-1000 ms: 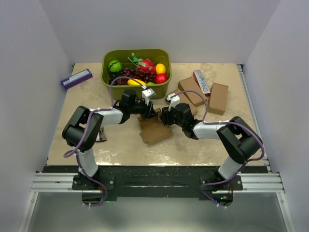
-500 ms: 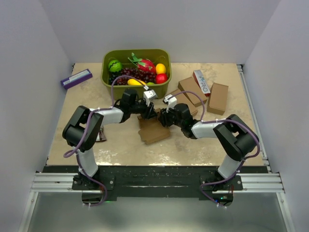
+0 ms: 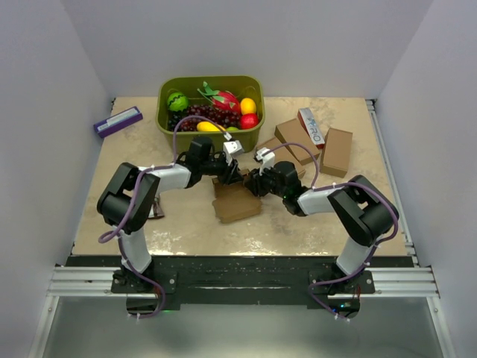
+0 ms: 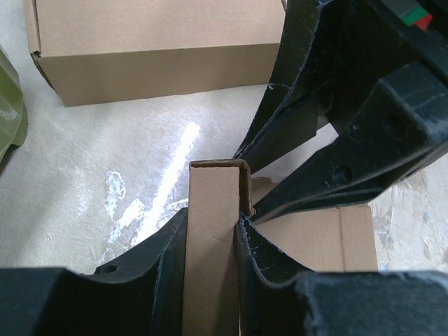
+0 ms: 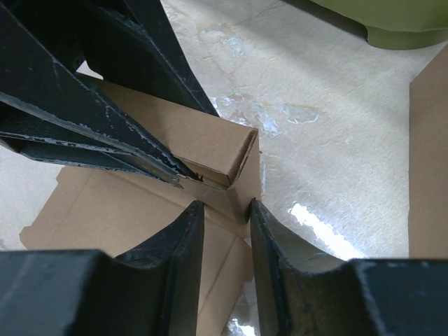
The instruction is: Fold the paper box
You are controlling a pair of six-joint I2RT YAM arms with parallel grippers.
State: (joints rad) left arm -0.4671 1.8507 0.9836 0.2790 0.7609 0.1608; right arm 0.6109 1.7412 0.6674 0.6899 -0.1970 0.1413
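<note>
Top view: my left gripper [image 3: 235, 177] and right gripper [image 3: 252, 182] cover the upper edge of the paper box [image 3: 238, 206], contact too small to read. Left wrist: box runs off bottom edge between my fingers [image 4: 164, 276]. Right wrist: green bin [image 5: 392, 24] clipped, upper right.

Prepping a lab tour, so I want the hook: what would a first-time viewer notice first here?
Both arms meet mid-table over the paper box: the left gripper clamps a raised cardboard wall, and the right gripper straddles its corner. Beyond them, the green bin of bright fruit stands out at the table's far edge.
</note>
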